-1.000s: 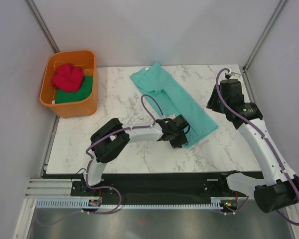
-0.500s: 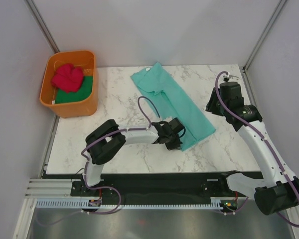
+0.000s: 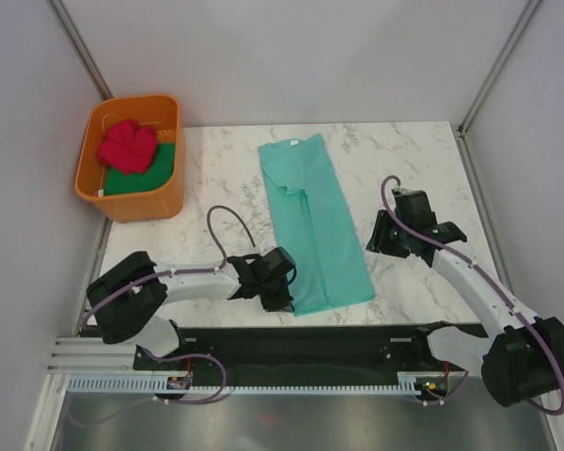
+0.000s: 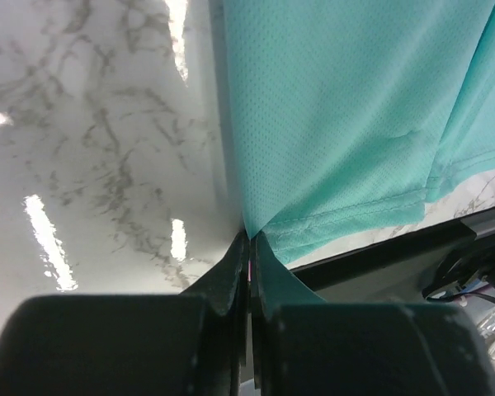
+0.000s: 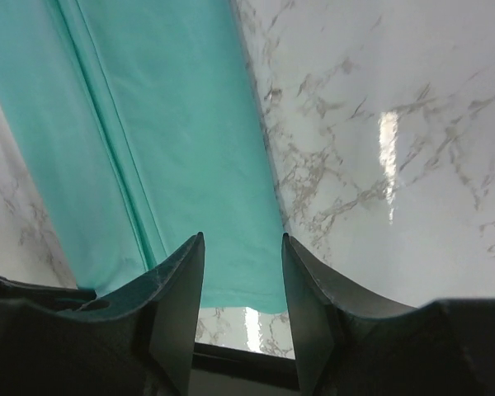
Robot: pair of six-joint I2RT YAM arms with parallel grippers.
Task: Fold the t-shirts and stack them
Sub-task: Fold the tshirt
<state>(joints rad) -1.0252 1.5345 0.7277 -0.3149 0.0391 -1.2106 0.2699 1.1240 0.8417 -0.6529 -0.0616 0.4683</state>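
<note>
The teal t-shirt (image 3: 312, 221) lies folded into a long strip down the middle of the marble table, collar at the far end. My left gripper (image 3: 287, 293) is shut on its near left hem corner (image 4: 260, 227), at the table's front edge. My right gripper (image 3: 374, 235) is open and empty, low over the table just right of the strip; its wrist view shows the teal cloth (image 5: 173, 140) between and beyond the open fingers. The pinkish-red t-shirt (image 3: 128, 145) lies bunched on the dark green t-shirt (image 3: 136, 178) in the orange tub.
The orange plastic tub (image 3: 132, 204) stands at the table's far left corner. Grey walls close in the left, back and right. The black front rail (image 3: 357, 334) runs just in front of the shirt's near hem.
My left gripper has pulled the hem corner toward the front left, and the strip has swung from a diagonal to nearly straight. My right gripper has come down and forward to the shirt's right edge.
</note>
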